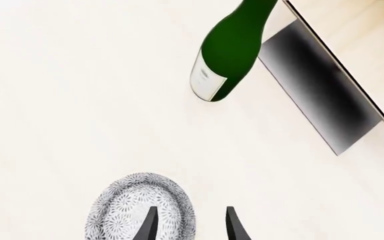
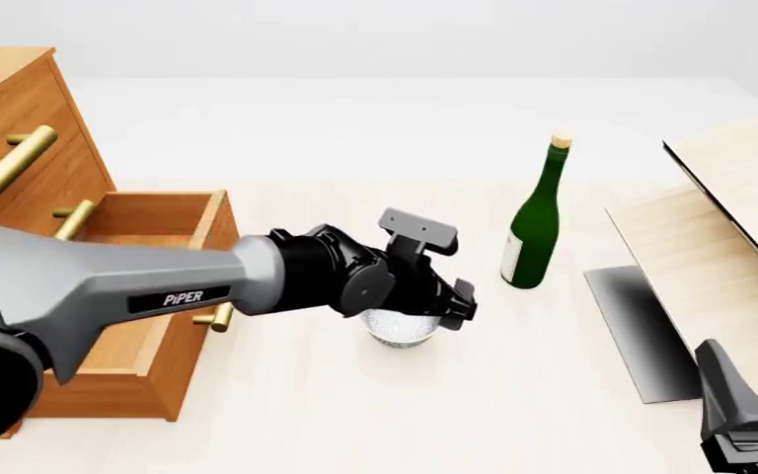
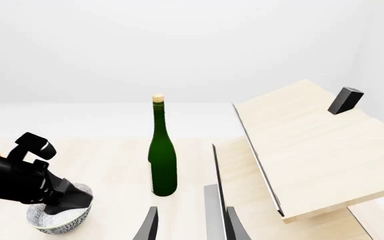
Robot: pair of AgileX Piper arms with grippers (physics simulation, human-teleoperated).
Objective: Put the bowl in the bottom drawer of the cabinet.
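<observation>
Left gripper [image 2: 452, 308] over the bowl [image 2: 401, 328], fingers apart, one inside the rim and one outside.

Largest is the orange-brown wooden cabinet [image 2: 17, 109] with gold bar handles; its bottom drawer [image 2: 142, 296], a deep box, stands pulled out. Pale wood panels [image 2: 734, 227] lean at the right. A smooth green glass bottle [image 2: 533, 229] stands upright. The small round speckled bowl sits on the table [image 2: 352, 415], just beside the drawer. Right gripper [image 3: 188, 225] hangs with its fingers apart.

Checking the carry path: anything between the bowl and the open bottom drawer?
Only bare tabletop on the surface between the bowl and the bottom drawer in the front view; the left arm spans above that stretch.
</observation>
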